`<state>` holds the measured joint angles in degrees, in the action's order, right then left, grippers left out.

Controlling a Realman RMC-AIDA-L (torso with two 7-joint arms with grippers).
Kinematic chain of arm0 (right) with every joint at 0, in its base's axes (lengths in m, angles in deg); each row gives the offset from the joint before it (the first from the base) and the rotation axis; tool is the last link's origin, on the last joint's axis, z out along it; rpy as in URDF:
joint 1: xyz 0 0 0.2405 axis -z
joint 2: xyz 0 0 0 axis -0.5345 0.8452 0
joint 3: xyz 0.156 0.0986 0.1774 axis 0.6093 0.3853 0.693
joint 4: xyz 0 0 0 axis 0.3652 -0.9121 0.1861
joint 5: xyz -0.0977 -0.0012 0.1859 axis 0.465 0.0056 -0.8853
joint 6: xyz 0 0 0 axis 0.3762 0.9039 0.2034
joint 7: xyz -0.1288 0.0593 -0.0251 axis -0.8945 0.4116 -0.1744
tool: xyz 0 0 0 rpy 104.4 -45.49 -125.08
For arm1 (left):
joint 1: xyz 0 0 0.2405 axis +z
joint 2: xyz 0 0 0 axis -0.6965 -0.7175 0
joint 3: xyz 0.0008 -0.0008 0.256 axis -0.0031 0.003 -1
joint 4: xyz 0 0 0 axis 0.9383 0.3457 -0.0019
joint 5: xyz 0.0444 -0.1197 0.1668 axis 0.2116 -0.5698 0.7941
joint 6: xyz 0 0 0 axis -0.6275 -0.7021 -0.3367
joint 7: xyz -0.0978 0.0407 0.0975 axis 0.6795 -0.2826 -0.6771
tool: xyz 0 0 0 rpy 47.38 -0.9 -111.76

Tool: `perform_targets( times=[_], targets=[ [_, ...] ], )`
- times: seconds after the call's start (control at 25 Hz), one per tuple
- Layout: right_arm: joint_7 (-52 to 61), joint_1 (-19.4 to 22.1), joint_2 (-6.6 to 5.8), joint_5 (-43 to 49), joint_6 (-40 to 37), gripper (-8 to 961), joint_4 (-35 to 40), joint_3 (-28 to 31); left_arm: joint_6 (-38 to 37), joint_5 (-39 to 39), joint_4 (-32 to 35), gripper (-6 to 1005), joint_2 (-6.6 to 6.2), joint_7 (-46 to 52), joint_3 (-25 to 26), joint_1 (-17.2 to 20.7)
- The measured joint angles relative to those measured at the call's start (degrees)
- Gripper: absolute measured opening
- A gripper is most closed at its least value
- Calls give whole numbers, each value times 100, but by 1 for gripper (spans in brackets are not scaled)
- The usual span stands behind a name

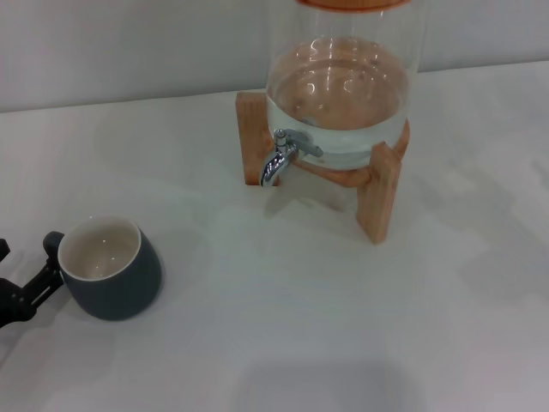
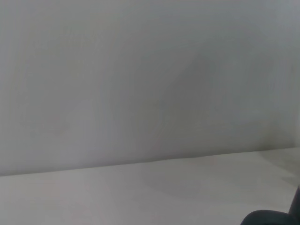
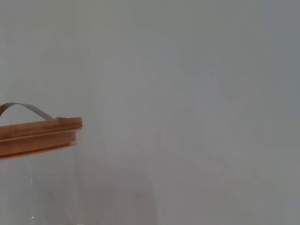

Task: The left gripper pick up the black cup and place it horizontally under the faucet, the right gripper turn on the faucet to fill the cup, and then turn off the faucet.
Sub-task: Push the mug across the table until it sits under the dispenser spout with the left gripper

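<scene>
Reaching in low from the worktop's (image 1: 283, 326) left edge, the left gripper (image 1: 34, 279) is lying close beside the black cup's (image 1: 111, 268) handle; whether its fingers are spread or closed cannot be told. That cup is standing upright, well apart from the faucet (image 1: 281, 156) on the glass dispenser (image 1: 339, 94), which is sitting in a wooden stand (image 1: 379, 196). No right gripper is appearing.
</scene>
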<state>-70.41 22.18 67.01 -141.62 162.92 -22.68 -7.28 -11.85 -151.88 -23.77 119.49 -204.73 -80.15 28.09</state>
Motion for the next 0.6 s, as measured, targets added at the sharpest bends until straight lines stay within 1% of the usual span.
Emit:
perform_targets(
  times=[0.6],
  targets=[
    [10, 20, 6, -17, 29, 602, 18, 0, 0, -12, 27, 762, -7, 27, 22, 17]
  ],
)
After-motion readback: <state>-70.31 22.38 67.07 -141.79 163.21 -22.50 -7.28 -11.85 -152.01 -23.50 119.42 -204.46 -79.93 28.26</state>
